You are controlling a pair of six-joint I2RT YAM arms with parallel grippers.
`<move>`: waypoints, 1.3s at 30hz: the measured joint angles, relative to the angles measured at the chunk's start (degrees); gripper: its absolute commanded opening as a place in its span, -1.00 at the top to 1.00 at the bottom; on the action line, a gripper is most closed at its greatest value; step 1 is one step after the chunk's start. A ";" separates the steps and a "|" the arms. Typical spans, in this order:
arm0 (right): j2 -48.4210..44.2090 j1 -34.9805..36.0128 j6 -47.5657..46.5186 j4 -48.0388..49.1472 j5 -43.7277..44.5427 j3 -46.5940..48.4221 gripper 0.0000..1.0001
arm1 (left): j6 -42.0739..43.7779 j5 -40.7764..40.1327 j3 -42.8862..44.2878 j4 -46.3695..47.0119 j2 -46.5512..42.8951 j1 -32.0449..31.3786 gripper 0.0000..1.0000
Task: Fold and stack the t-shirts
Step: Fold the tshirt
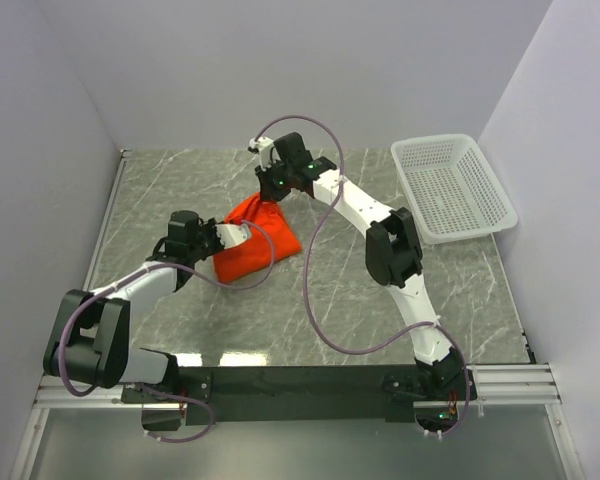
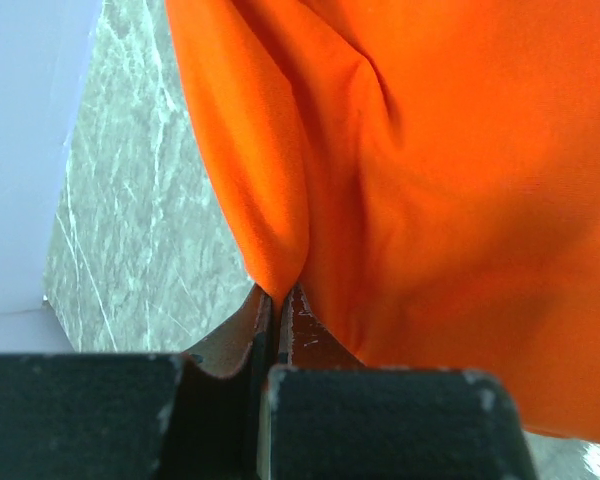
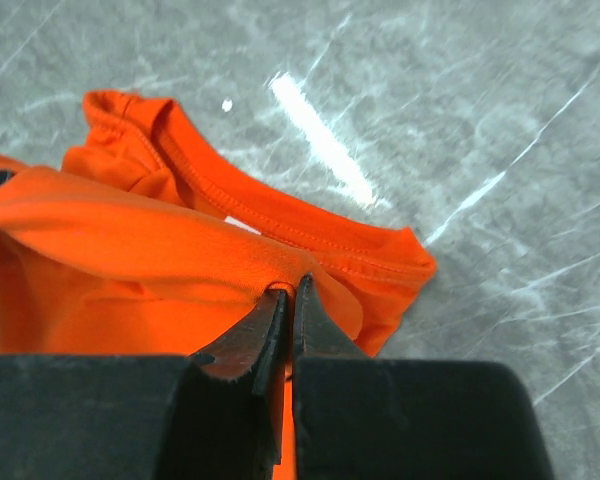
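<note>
T-shirt [image 1: 255, 242], orange-red, lies bunched near the middle of the tabletop [image 1: 460, 300], slightly toward its left edge, with its collar on the surface. Left jaws are closed on a pinch of fabric at its left side. Right jaws are closed on a fold at its far side. No neat fold or stack is visible, so folding appears barely begun. White basket [image 1: 455, 190] stands at the far right corner.

L tool [image 2: 278, 295], R tool [image 3: 290, 287]: jaws together.
</note>
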 measured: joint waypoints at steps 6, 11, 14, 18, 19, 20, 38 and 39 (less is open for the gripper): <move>0.35 0.94 1.07 0.83 3.85 0.20 1.00 | -0.57 -0.44 2.40 -0.17 2.40 0.02 0.80; 0.44 1.16 2.62 1.53 6.97 0.20 0.83 | -2.08 -1.84 3.89 -0.20 4.15 0.02 0.23; 0.81 1.38 3.89 2.29 9.27 0.31 0.34 | -3.98 -3.93 4.74 -0.24 4.63 0.02 0.07; 1.36 1.55 5.70 3.23 13.29 0.63 -0.21 | -10.86 -9.53 8.96 -1.90 4.59 0.02 -0.45; 1.36 1.53 5.90 3.45 14.12 0.66 -0.25 | -14.03 -11.08 10.73 -2.56 4.35 0.02 -0.47; 1.33 1.53 5.99 3.72 14.71 0.66 -0.33 | -17.42 -12.46 12.87 -3.80 3.93 0.02 -0.47; -3.72 -2.38 -0.04 -1.73 -24.50 -9.09 0.46 | -67.89 1.70 25.92 -18.71 11.28 4.26 -0.03; -3.72 -2.38 0.90 -1.79 -24.83 -10.27 0.46 | -69.33 2.82 25.90 -18.47 12.81 4.74 -0.02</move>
